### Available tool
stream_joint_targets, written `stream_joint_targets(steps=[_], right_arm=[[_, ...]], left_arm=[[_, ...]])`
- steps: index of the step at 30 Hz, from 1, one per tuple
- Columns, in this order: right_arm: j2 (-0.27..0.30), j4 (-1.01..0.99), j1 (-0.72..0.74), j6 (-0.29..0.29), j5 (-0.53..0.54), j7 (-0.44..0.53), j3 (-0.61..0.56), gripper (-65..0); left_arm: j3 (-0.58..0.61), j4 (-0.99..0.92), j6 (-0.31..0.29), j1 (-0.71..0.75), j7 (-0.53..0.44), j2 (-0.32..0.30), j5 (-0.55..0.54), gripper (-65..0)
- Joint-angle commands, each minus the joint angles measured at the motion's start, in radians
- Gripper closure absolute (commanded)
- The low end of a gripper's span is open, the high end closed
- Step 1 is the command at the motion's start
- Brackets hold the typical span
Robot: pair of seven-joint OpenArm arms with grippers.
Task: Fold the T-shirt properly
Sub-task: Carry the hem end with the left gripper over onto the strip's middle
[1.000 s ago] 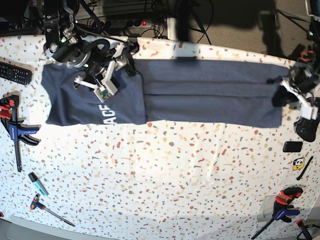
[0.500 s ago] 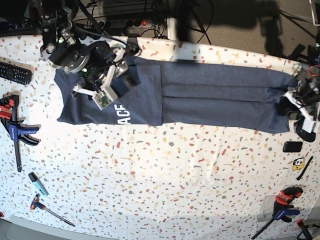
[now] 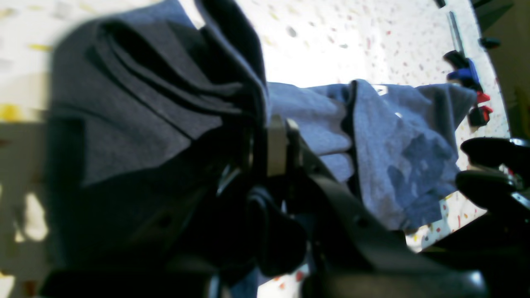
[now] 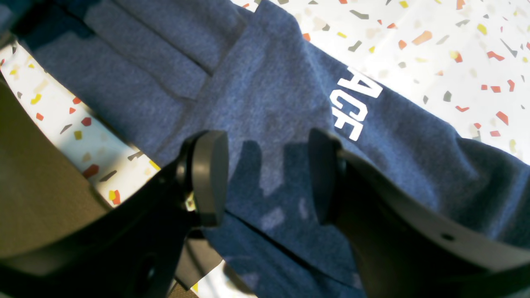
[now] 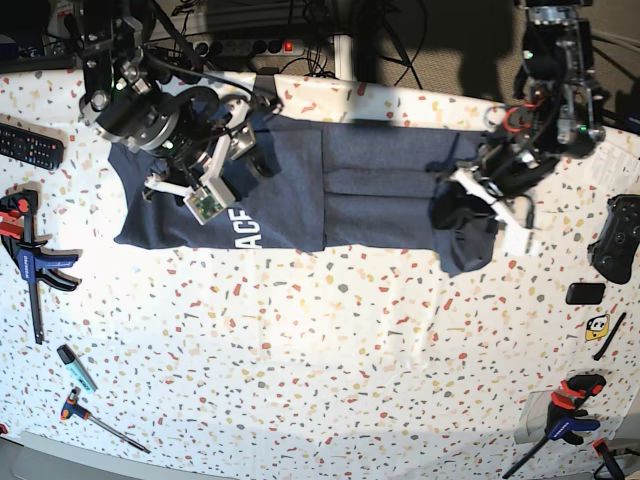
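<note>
Garment, base view: T-shirt (image 5: 380,185) lies as a long navy band across the far part of the terrazzo-patterned desk (image 5: 330,370); white letters face up near its end on the view's left; its opposite end is bunched and lifted off the desk.
Left hand, base view: left hand (image 5: 470,205) at the view's right, clamped on the bunched end of the T-shirt, dark cloth hanging below it.
Right hand, base view: right hand (image 5: 235,150) over the lettered end, well above the cloth.
Surroundings, base view: remote control (image 5: 28,147) at the left edge; bar clamp (image 5: 30,262) below it; game controller (image 5: 616,238) at the right edge.
Left wrist view: fingers (image 3: 277,145) pressed together on stacked folds of the T-shirt (image 3: 136,103); more cloth trails away toward the desk (image 3: 314,37); picture blurred.
Right wrist view: right hand (image 4: 265,174) spread wide, nothing between its pads; T-shirt (image 4: 269,95) lies beneath, letters "ACE" beside the upper pad; the pads do not touch the cloth.
</note>
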Motion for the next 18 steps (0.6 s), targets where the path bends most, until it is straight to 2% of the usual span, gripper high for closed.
stream_joint_targets(steps=[1, 6, 10, 13, 18], right_arm=[[0.006, 0.020, 0.008, 0.012, 0.011, 0.026, 0.003, -31.2], [0.006, 0.020, 0.008, 0.012, 0.011, 0.026, 0.002, -31.2], [0.006, 0.020, 0.008, 0.012, 0.012, 0.026, 0.003, -31.2], [0.006, 0.020, 0.008, 0.012, 0.011, 0.026, 0.002, -31.2], [0.006, 0.020, 0.008, 0.012, 0.011, 0.026, 0.003, -31.2]], left_arm=[[0.021, 0.019, -0.005, -0.011, -0.018, 0.005, 0.001, 0.0], [0.138, 0.019, 0.004, -0.019, -0.035, 0.010, 0.027, 0.0], [0.217, 0.019, 0.076, -0.025, -0.084, 0.010, 0.087, 0.0], [0.257, 0.019, 0.098, -0.025, -0.111, 0.010, 0.111, 0.0], [0.311, 0.019, 0.097, -0.026, -0.111, 0.010, 0.109, 0.0]])
